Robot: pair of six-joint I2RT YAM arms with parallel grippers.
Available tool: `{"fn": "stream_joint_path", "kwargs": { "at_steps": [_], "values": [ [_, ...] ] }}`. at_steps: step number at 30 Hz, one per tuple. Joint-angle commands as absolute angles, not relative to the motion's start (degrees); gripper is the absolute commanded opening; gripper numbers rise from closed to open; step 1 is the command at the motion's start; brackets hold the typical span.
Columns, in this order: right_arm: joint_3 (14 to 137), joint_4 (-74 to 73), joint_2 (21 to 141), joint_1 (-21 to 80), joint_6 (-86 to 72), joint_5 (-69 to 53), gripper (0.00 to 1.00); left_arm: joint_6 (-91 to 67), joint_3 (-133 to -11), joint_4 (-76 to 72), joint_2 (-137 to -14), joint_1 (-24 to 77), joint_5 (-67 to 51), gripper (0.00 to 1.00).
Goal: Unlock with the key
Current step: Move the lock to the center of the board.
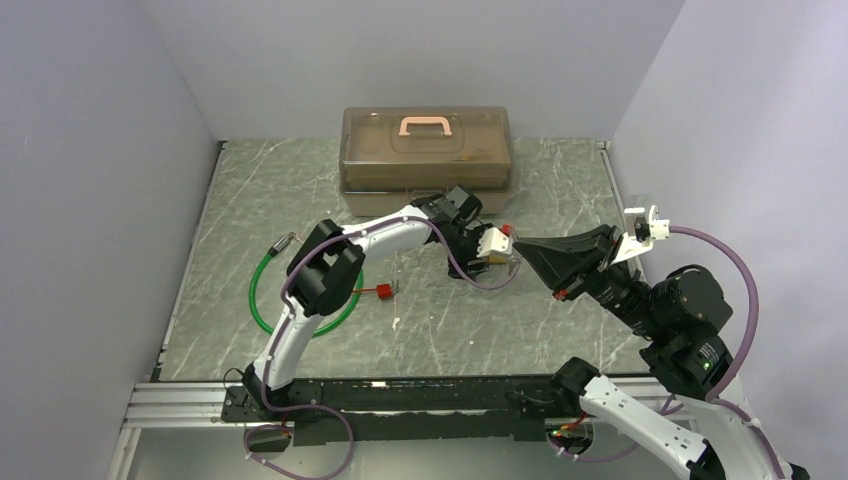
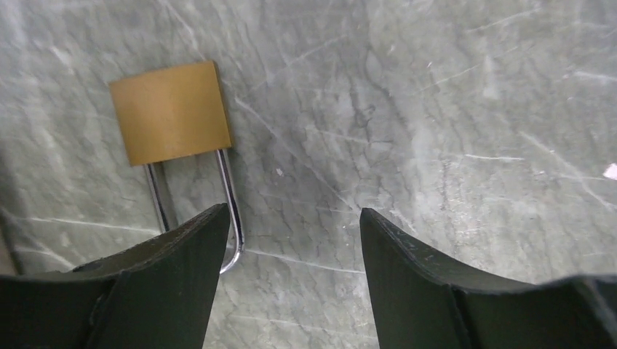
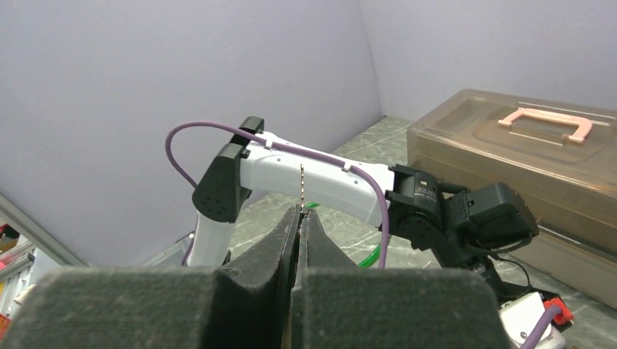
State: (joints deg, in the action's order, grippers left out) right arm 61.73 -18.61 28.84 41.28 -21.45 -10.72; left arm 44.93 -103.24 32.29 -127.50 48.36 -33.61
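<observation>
L hand (image 2: 295, 218): fingers (image 2: 182, 262) apart, bare counter (image 2: 436, 145) showing in the gap, nothing clamped. Brass padlock (image 2: 171, 111) lies flat on the counter just ahead of the finger seen at the left of the wrist view, off to that side of the gap and not between the fingers. Its silver shackle (image 2: 229, 189) points back toward the hand, and the bend slips out of sight behind that fingertip's inner edge. Can't tell if the finger touches it.

R hand (image 3: 298, 214): fingers pressed together, clamped on the key (image 3: 301, 187). It is seen edge-on as a thin toothed metal strip sticking straight out past the fingertips. From above, the R hand (image 1: 521, 244) is held off the counter, its tip aimed at the L hand (image 1: 490, 248) and well above it.

Beyond both hands, at the back of the counter, is a brown translucent toolbox (image 1: 427, 165) w/ pink handle (image 1: 427, 125), lid down. Behind the L arm's elbow, well away from the hands, are a green cable (image 1: 257, 300) loop and a small red tag (image 1: 383, 291).
</observation>
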Motion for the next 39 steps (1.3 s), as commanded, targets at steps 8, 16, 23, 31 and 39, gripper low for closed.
{"fn": "stream_joint_path", "kwargs": {
  "at_steps": [8,16,23,31,39],
  "values": [
    [64.4,-16.5,30.2,41.2,-21.3,-10.2,0.00,37.0,-112.9,33.3,-135.2,48.8,-23.2,0.65],
    [65.2,-16.3,31.1,41.2,-21.0,-11.1,0.00,37.7,-109.4,34.7,-134.6,50.1,-20.1,0.48],
    [65.7,-16.6,31.7,41.3,-20.8,-11.8,0.00,37.7,-102.3,35.4,-130.0,51.8,-17.0,0.31],
    [65.5,-15.9,32.5,41.3,-21.7,-13.5,0.00,37.6,-89.9,40.7,-122.1,53.8,-11.5,0.26],
    [64.1,-14.3,33.4,41.3,-23.4,-15.4,0.00,38.5,-74.8,48.8,-110.2,53.4,-15.2,0.20]
  ]
}}
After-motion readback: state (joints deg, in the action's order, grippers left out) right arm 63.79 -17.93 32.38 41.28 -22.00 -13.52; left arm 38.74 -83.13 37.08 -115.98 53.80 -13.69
